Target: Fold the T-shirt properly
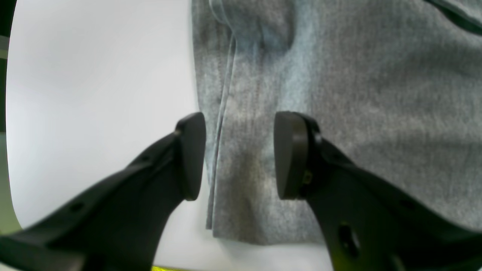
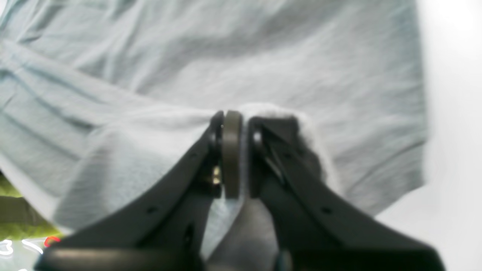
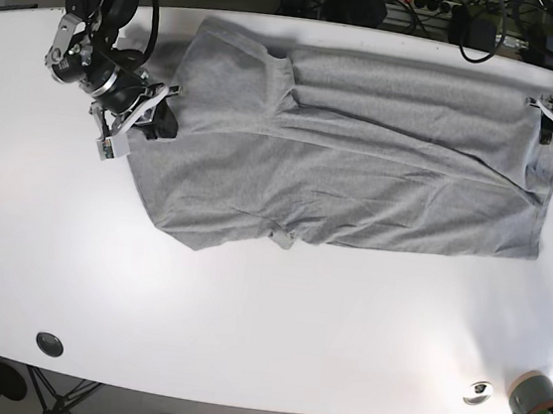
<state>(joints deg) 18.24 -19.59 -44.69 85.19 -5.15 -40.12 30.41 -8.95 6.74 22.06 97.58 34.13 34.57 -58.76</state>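
While the grey T-shirt (image 3: 352, 156) lies spread across the far half of the white tabletop (image 3: 244, 313), I've got one arm at each end of it. Right hand (image 2: 239, 158), on the base view's left: pads pressed together on a bunch of shirt fabric, a thin strip of cloth squeezed between them, folds of it draped around the fingers (image 2: 231, 154). On the base view that grip sits at the shirt's left edge, with the cloth pulled up into a ridge there. Left hand (image 1: 240, 156), on the base view's right: about half open, nothing between the pads. It straddles the stitched edge of the shirt; one finger (image 1: 192, 154) is over bare tabletop just off the cloth, the other over the fabric. I can't tell from the wrist view whether the pads touch the cloth or hover above it. Shirt is not flat: long creases run lengthwise through the middle, and a layer is folded over near the top left. Near edge runs slanted and uneven. Right wrist view is blurred, so fine detail there is unclear.
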